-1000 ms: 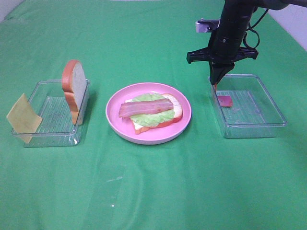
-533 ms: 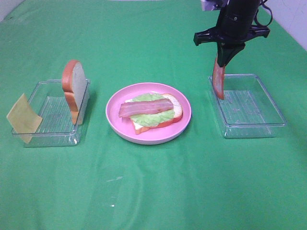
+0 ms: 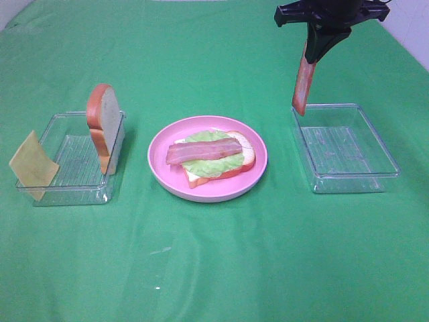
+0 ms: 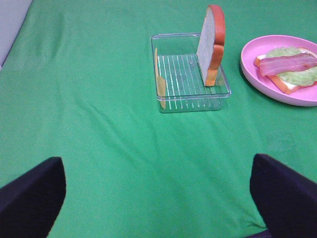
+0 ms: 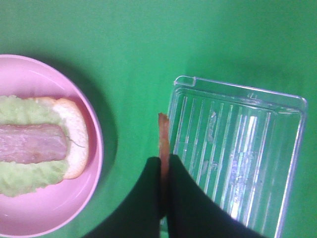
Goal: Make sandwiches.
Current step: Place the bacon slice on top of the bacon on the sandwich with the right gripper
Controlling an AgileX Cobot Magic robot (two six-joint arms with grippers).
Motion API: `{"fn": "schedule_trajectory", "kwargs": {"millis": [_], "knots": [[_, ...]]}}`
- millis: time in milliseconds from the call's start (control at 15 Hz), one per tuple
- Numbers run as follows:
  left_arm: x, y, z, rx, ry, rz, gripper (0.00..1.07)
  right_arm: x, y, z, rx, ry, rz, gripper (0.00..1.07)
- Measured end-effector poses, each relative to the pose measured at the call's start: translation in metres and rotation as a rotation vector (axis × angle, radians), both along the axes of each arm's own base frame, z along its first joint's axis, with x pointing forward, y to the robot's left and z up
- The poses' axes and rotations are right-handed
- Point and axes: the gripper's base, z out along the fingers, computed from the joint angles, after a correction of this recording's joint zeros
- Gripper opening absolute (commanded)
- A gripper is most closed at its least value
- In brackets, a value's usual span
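— Sandwich (image 3: pixel 213 159) first: where does the high camera put it?
— Half built, on the pink plate (image 3: pixel 161 173) at the middle of the green cloth (image 3: pixel 214 268). A bread slice (image 3: pixel 247 158) lies flat at the bottom, with lettuce (image 3: pixel 209 168) on it and one bacon strip (image 3: pixel 203 151) across the top.
— And the loose parts?
— At 9 o'clock from the plate sits the left tray (image 3: pixel 67 193). A second bread slice (image 3: pixel 102 115) stands on edge against the tray wall nearest the plate, and a cheese square (image 3: pixel 31 166) leans at the tray's outer end. At 3 o'clock sits the right tray (image 3: pixel 379 168).
— Where is the arm?
— At about 1 o'clock from the plate. The right gripper (image 3: pixel 314 48) pinches the top of a second bacon strip (image 3: pixel 302 84). That strip hangs almost straight down, by the right tray's far corner on the plate side.
— What does the left wrist camera show?
— The left gripper (image 4: pixel 158 196) hovers over bare cloth. Its dark fingers (image 4: pixel 32 193) are spread wide with nothing between them. Ahead lie the left tray with the upright slice and the cheese seen edge-on, and next to it part of the plate.
— And the right wrist camera?
— It looks straight down. The right gripper's two dark tips are pressed together on the hanging strip, which shows edge-on. The strip is over the cloth just beside the right tray's rim, between that tray and the plate.
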Motion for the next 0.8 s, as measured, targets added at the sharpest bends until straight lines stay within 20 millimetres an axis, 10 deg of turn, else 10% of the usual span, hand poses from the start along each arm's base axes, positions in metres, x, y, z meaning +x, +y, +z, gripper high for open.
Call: {"fn": "schedule_trajectory", "kwargs": {"millis": [333, 800], "knots": [[0.000, 0.000, 0.000, 0.000, 0.000, 0.000, 0.93, -0.005, 0.018, 0.000, 0.089, 0.023, 0.025, 0.00], [0.000, 0.000, 0.000, 0.000, 0.000, 0.000, 0.93, -0.055, 0.132, 0.001, 0.121, 0.040, 0.291, 0.00]]}}
